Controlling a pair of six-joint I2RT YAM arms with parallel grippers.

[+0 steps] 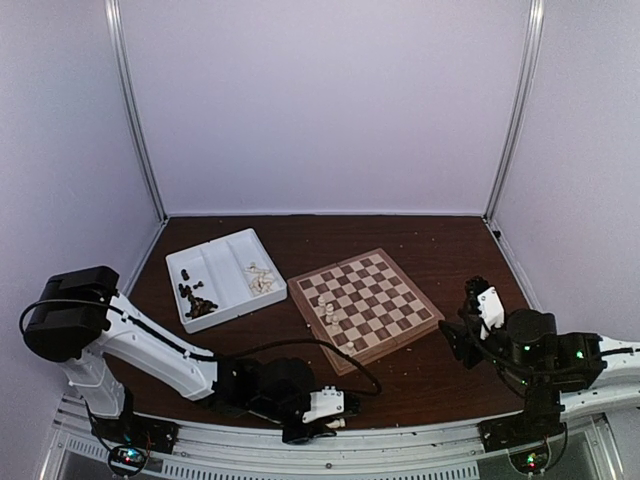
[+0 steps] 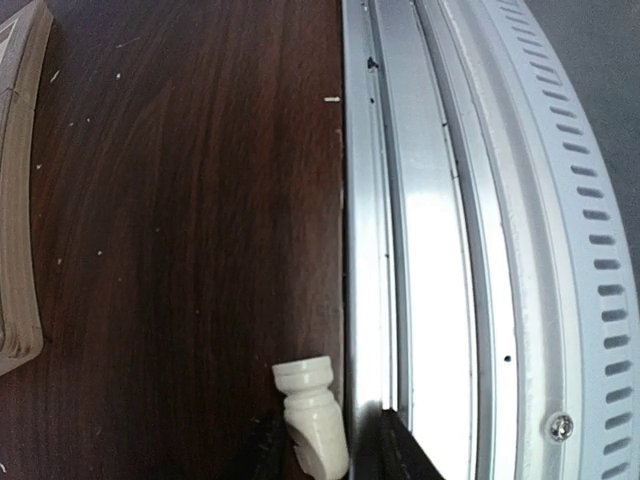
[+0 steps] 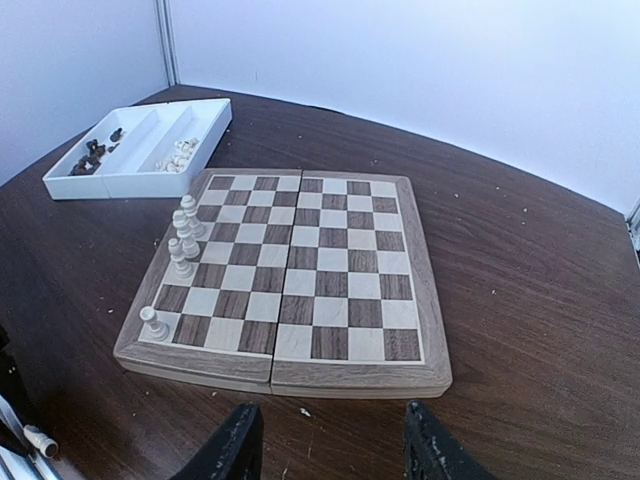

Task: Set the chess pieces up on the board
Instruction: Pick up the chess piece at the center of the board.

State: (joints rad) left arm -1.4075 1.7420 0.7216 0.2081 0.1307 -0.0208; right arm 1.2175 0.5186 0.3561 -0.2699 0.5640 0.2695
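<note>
At the bottom edge of the top view, the left gripper (image 1: pixel 326 424) lies low along the table's near side. In its wrist view a single cream piece (image 2: pixel 311 402) lies tipped over on the dark wood table (image 2: pixel 190 220), hard against the metal rail (image 2: pixel 425 250) that runs up the right half of the frame. The left gripper's dark fingers (image 2: pixel 268 452) stand on either side of this piece at the bottom of the frame. They are not yet clamped on it but only flank it. The rail crowds the piece on its right.

At the right of the top view, the right gripper (image 1: pixel 478 300) points toward the board. Its fingers (image 3: pixel 236 446) at the bottom of its wrist view are spread apart with only bare table between them, holding nothing.

Just beyond them lies the board (image 3: pixel 320 265), flat at mid-frame. A few standing cream pieces (image 3: pixel 182 240) line its left edge column and one more pawn (image 3: pixel 153 322) stands on its lower left corner square. The other squares are bare.

Farther off, at the upper left, sits the white tray (image 3: pixel 120 185), apart from the board. Dark pieces (image 3: pixel 95 155) are heaped in its left compartment and loose cream ones (image 3: pixel 180 150) in its right. Pale walls (image 3: pixel 420 70) close the scene behind.
</note>
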